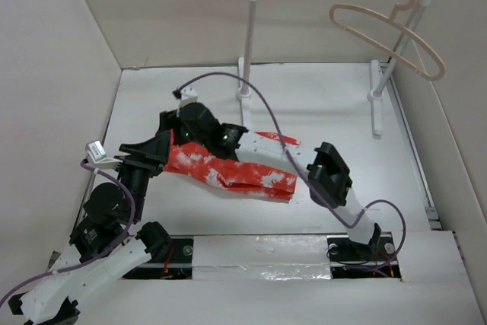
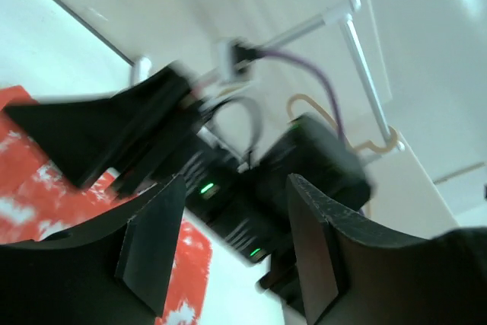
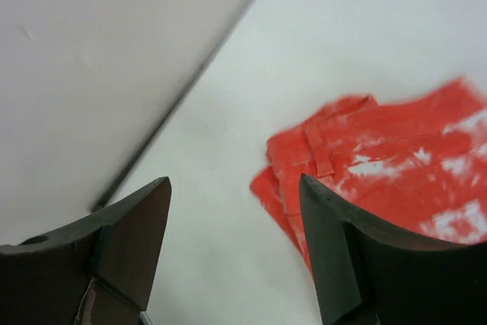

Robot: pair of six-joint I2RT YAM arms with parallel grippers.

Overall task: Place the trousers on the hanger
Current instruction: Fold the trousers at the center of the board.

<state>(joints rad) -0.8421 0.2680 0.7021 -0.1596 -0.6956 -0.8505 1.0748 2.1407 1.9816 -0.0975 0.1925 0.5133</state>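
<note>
The trousers [image 1: 232, 170] lie folded on the table, orange-red with white blotches, running from left of centre toward the right. Their waistband end [image 3: 344, 159] shows beside my right gripper [image 3: 233, 182], which is open, holds nothing and hangs over bare table past that end. My left gripper [image 2: 236, 184] is open too, with nothing between its fingers, and looks across the cloth [image 2: 186, 264] at the right arm's black wrist. In the top view both grippers, left [image 1: 157, 150] and right [image 1: 172, 121], sit close together at the trousers' left end. The beige hanger [image 1: 388, 32] hangs on the rail at back right.
The white rack [image 1: 247, 43] with its metal rail stands at the back of the table, its feet behind the trousers. Walls close in the table on the left, back and right. A purple cable [image 1: 266, 112] loops over the right arm.
</note>
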